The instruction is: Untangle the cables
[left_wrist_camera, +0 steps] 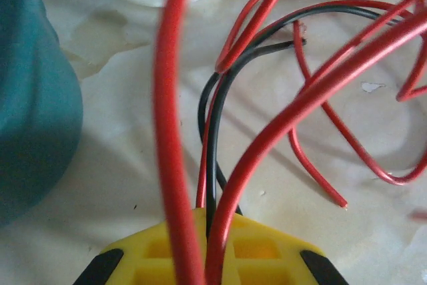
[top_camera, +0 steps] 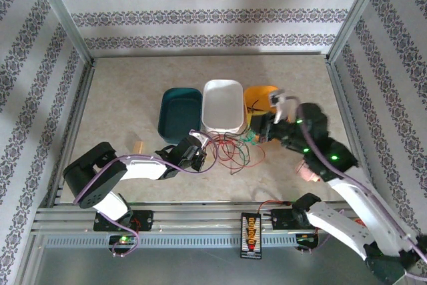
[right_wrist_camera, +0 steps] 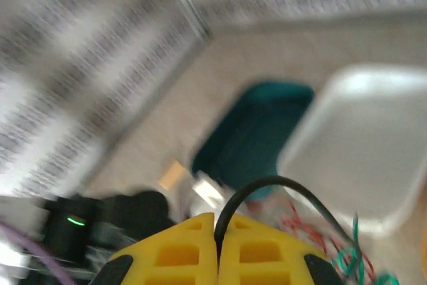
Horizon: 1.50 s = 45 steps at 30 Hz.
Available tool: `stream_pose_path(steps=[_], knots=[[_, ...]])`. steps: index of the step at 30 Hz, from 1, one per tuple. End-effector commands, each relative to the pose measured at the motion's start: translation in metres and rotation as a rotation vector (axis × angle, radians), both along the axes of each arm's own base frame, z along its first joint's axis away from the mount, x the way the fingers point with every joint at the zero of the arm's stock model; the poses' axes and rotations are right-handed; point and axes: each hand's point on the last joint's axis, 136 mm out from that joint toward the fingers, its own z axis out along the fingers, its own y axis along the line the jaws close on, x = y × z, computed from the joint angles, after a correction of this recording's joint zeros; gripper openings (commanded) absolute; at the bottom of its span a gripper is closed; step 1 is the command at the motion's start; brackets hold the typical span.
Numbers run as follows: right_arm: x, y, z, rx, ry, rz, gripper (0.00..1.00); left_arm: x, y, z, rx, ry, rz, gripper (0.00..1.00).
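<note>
I think the job has only just begun. The cables lie in one messy heap on the counter, just in front of the white tray. Red, black and green loops cross over each other. No cable lies off on its own yet. I see no cable in the white tray or in the teal tray. The orange bowl has a thin dark line in it, too small to tell what it is.

The left pincer is squeezed shut at the left side of the heap. Red cables and black strands run in between its fingers, so it has hold of them. The right pincer is squeezed shut too, at the right side of the heap near the orange bowl. A black cable arches up from between its fingers. That view is blurry.

Nearly all the work is left, I think. Each cable must be pulled free and laid apart.

Now the count:
- There are two pincers, each holding cable.
- There are three dishes: one teal, one white, one orange.
- One small tan block sits on the counter.
- The red loops are too crossed to count.
- Two black strands show by the left pincer, maybe one cable folded over.
- There is at least one green cable.
</note>
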Motion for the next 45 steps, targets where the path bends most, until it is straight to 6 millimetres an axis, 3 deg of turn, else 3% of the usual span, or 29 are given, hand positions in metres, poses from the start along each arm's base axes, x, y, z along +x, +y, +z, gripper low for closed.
stream_pose_path(steps=[1, 4, 9, 15, 16, 22, 28, 34, 45], knots=[[0.019, -0.028, -0.03, -0.074, 0.009, -0.271, 0.0, 0.002, 0.009, 0.019, 0.001, -0.041, 0.023, 0.1], [0.02, -0.032, -0.049, -0.078, 0.059, -0.317, 0.0, 0.008, 0.008, 0.04, -0.022, -0.094, 0.022, 0.27], [0.019, -0.025, -0.046, -0.068, 0.052, -0.276, 0.0, 0.006, -0.011, 0.08, -0.095, -0.164, -0.082, 0.5], [-0.011, 0.024, -0.026, 0.001, 0.041, 0.085, 0.0, 0.011, -0.034, 0.124, -0.164, -0.226, -0.17, 0.61], [-0.018, 0.031, -0.025, 0.008, 0.05, 0.145, 0.0, 0.013, -0.038, 0.132, -0.176, -0.237, -0.176, 0.67], [-0.045, 0.048, -0.014, 0.079, 0.076, 0.348, 0.0, 0.031, -0.053, 0.153, -0.288, -0.239, -0.161, 0.72], [-0.045, 0.044, -0.017, 0.095, 0.098, 0.369, 0.0, 0.042, -0.074, 0.141, -0.369, -0.156, -0.203, 0.72], [-0.037, 0.036, -0.021, 0.102, 0.104, 0.33, 0.0, 0.025, -0.1, 0.12, -0.37, -0.014, -0.361, 0.7], [-0.03, 0.03, -0.019, 0.101, 0.089, 0.291, 0.0, 0.018, -0.107, 0.057, -0.299, 0.164, -0.382, 0.54]])
